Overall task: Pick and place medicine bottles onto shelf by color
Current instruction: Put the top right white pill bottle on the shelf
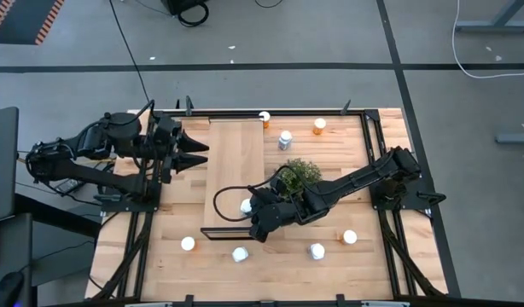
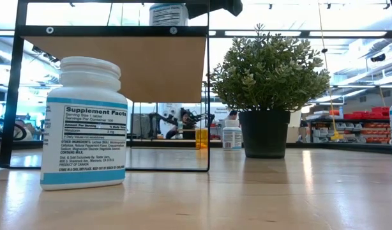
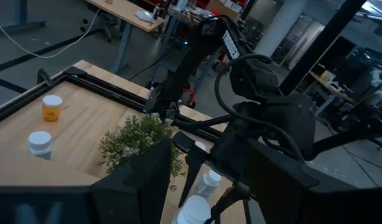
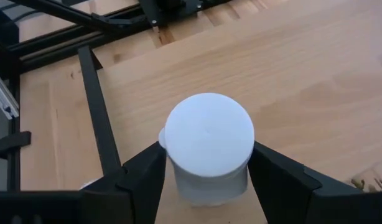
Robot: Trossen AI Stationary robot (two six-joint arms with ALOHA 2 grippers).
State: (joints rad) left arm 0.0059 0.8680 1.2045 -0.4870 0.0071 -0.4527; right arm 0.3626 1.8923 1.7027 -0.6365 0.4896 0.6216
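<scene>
White bottle between the right end effector's fingers on the shelf

The right end effector [image 4: 206, 177] stands over the shelf [image 1: 236, 162], fingers just apart either side of an upright white bottle [image 4: 208, 146] beside the plant [image 1: 300, 173]. The left end effector [image 1: 196, 153] waits open at the shelf's edge. Other bottles stand on the counter [image 1: 279, 264].

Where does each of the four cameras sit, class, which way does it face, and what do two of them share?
High view: overhead, looking straight down on the shelf; both arms show.
Low view: at tabletop height, looking level past a white bottle and the plant; no arm is clear.
Left wrist view: on the left arm, facing the right arm across the plant; own dark fingers show.
Right wrist view: on the right arm, looking down on a white-capped bottle between the right claw fingers.
Shared: the plant, in the high and low views.
</scene>
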